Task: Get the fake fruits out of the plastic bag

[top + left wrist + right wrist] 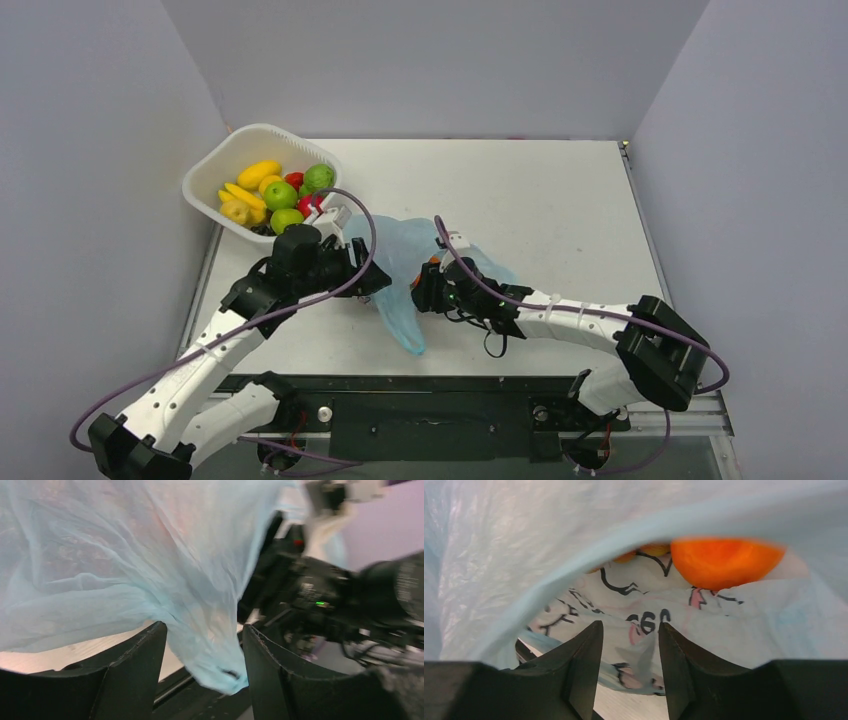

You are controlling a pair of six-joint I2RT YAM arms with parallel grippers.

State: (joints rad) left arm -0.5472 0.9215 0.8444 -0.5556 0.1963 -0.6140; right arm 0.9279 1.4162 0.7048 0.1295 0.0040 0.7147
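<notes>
1. The white basket is being seen at 10 o'clock on the table. It is being filled by yellow, green and red fruits and is lying well apart from the work.
2. The left gripper is being held just beside the bag at its 9 o'clock side. Its jaws are being kept apart, with a hanging fold of film draped between them. No firm clamp on it is being shown.
3. The plastic bag is being found crumpled between the two grippers, its loose tail being trailed toward 6 o'clock in the top view.
4. The right gripper is being pointed into the bag's mouth from the 3 o'clock side. Its jaws are being held narrowly apart, with only a slack flap of printed film lying in the gap.
5. The orange is being seen inside the bag at about 1 o'clock from the right jaws. It is lying beyond the fingertips and is not being touched.
   - Being round, it is offering no long axis.
   - The right arm is being judged the nearer, so a reach deeper in and slightly toward 1 o'clock is being called for.
   - The other fake fruits are not being made out clearly.
</notes>
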